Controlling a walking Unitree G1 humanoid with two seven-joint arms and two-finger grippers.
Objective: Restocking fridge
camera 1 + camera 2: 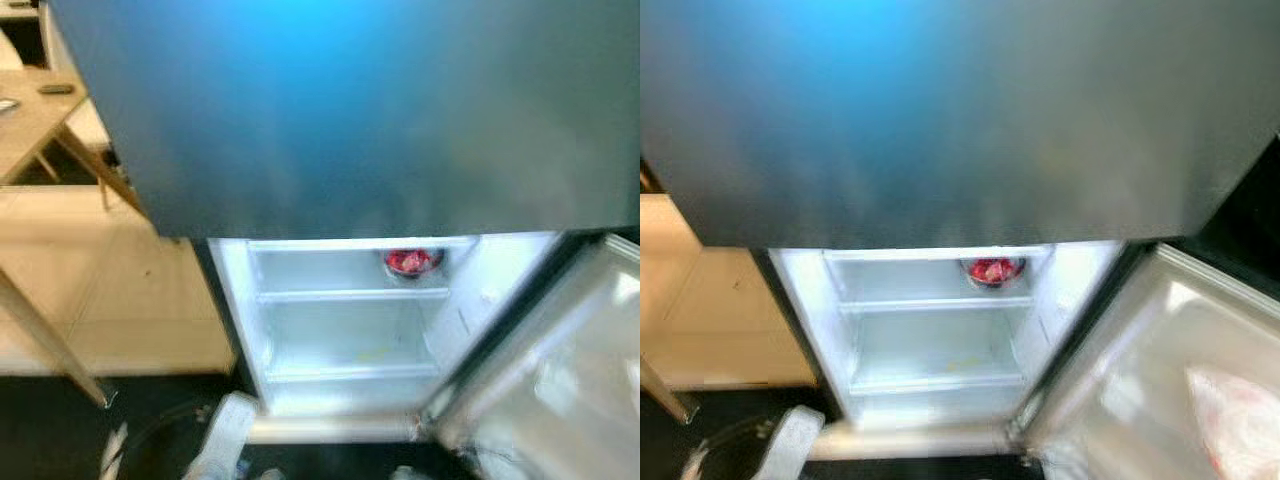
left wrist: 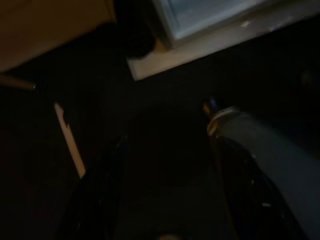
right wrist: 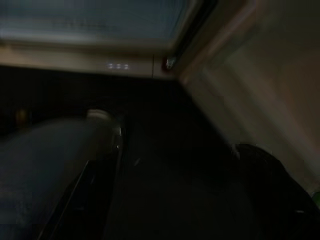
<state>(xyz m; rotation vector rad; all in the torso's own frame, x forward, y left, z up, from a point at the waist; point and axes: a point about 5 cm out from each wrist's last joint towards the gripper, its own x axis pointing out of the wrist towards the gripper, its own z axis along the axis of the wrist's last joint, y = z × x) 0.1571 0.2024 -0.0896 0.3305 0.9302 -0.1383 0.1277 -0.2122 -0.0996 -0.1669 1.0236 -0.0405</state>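
2 lit fridge (image 1: 350,340) shelves, 1 red-filled bowl (image 1: 409,262) on upper shelf; probably light, rigid, fragile, best gripped at rim. End effector states: cannot tell, wrist views dark.

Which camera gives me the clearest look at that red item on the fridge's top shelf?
The left eye view: the red item sits on the lit top shelf, slightly larger there. The right eye view shows it too, blurrier. The wrist views are too dark to show it.

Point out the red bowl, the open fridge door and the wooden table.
red bowl (image 1: 410,262), left eye view, its red contents.
open fridge door (image 1: 1160,370), right eye view, inner liner.
wooden table (image 1: 35,120), left eye view, tabletop.
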